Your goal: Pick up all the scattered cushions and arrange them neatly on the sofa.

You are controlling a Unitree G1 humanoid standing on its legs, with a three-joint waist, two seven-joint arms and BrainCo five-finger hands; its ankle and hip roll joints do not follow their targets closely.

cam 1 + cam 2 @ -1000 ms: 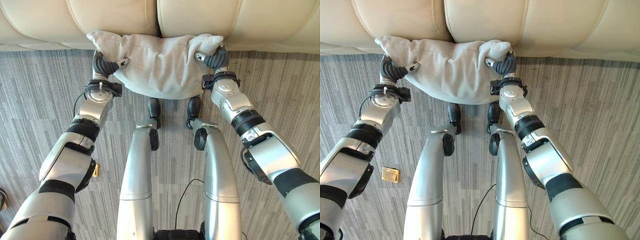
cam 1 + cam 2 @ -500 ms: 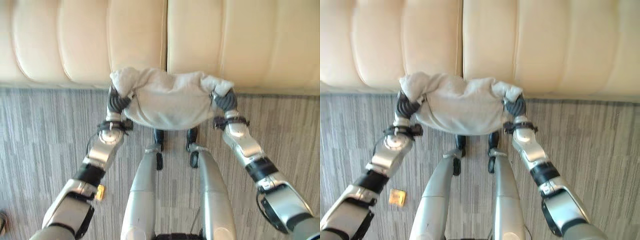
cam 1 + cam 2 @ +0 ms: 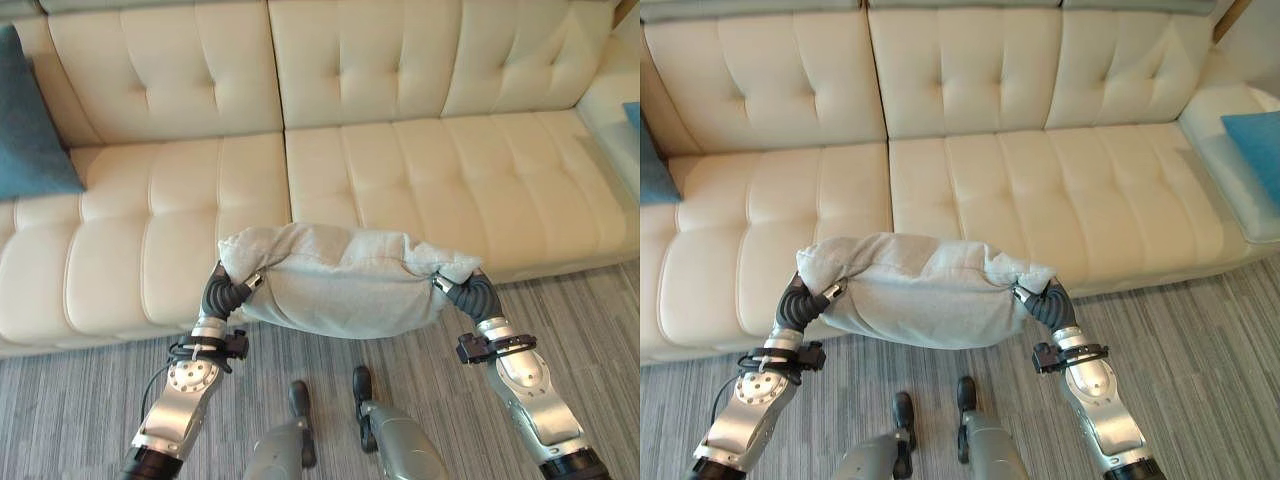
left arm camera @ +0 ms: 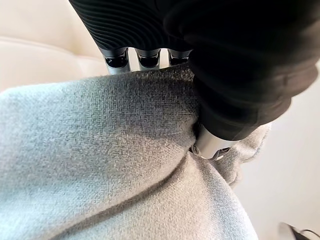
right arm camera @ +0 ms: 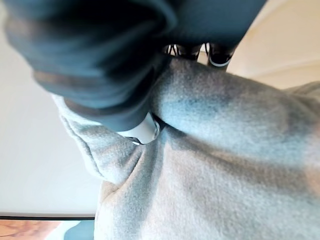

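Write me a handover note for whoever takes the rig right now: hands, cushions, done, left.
Left hand: shut on one end of the light grey fabric cushion.
Right hand: shut on the other end.
The cushion hangs between the two hands, lifted off the striped grey carpet, at the front edge of the cream tufted leather sofa, roughly in front of the seam between two seat sections.
Also on the sofa: a dark teal cushion at its left end, a blue cushion at its right end.
Done: grey cushion picked up.
Left: set it on the seat, release, tidy the row.
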